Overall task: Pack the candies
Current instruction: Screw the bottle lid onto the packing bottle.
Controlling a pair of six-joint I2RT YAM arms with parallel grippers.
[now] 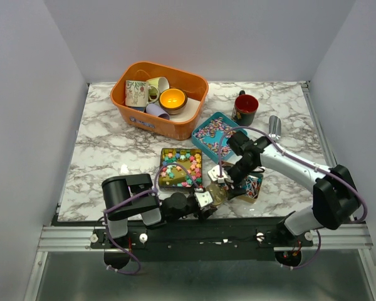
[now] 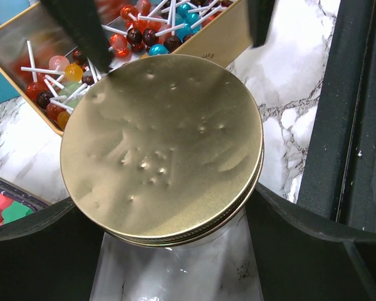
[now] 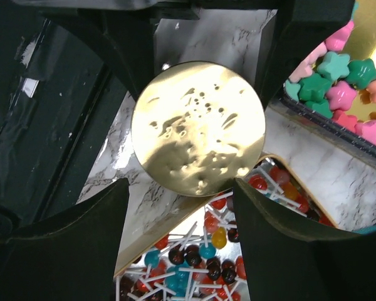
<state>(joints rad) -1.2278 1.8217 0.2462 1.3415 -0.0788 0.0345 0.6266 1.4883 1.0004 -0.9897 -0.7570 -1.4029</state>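
Closest to us, the left gripper [image 2: 165,195] has its two fingers pressed on either side of one clear jar [image 2: 175,276], just under its single gold lid [image 2: 163,144]. We read it as holding the jar, lid up, on the marble table [image 1: 106,144]. From the far side the right gripper [image 3: 180,183] reaches over the same lid with its two fingers spread wide. We cannot tell whether they touch the rim.

We count three lots of candies, each in its own container. Lollipops [image 3: 194,263] fill one gold tin [image 2: 219,47] just right of the jar. Their white sticks lie crisscross, pointing every way, with no shared axis. Star candies [image 1: 180,168] lie flat in one dark square tray [image 1: 164,152] beside the jar. Speckled candies [image 1: 214,130] sit in one teal tray [image 1: 198,133], turned corner-on to the arms.

Farther back stand one orange bin [image 1: 128,111] of cups, one dark red mug [image 1: 245,110] and one silver cylinder [image 1: 274,127].
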